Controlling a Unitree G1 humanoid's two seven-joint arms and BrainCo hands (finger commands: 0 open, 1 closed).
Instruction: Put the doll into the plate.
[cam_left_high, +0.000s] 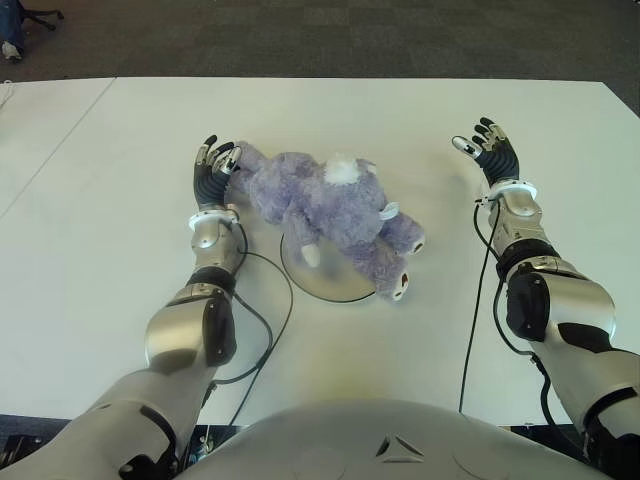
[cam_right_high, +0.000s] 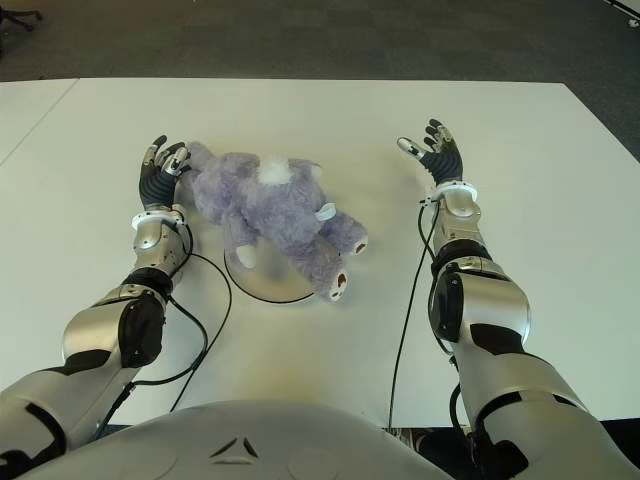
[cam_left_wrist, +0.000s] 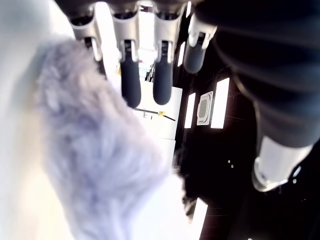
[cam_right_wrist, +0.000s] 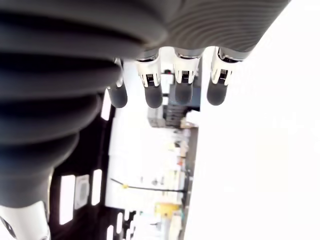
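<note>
Bright overhead light, blurred wrist views.

Two silver-shelled arms with black elbow joints extend from a rounded grey torso bearing a small triangular marking. Each forearm narrows to a chrome wrist with a white band, ending in the left hand (cam_left_high: 213, 172) and the right hand (cam_left_high: 490, 150), both with black ribbed palms. The fingers (cam_left_wrist: 130, 80) are black-tipped, with silver metal knuckle segments. A thin black cable (cam_left_high: 268, 330) loops from the left forearm; another cable (cam_left_high: 472, 320) trails from the right wrist.
</note>
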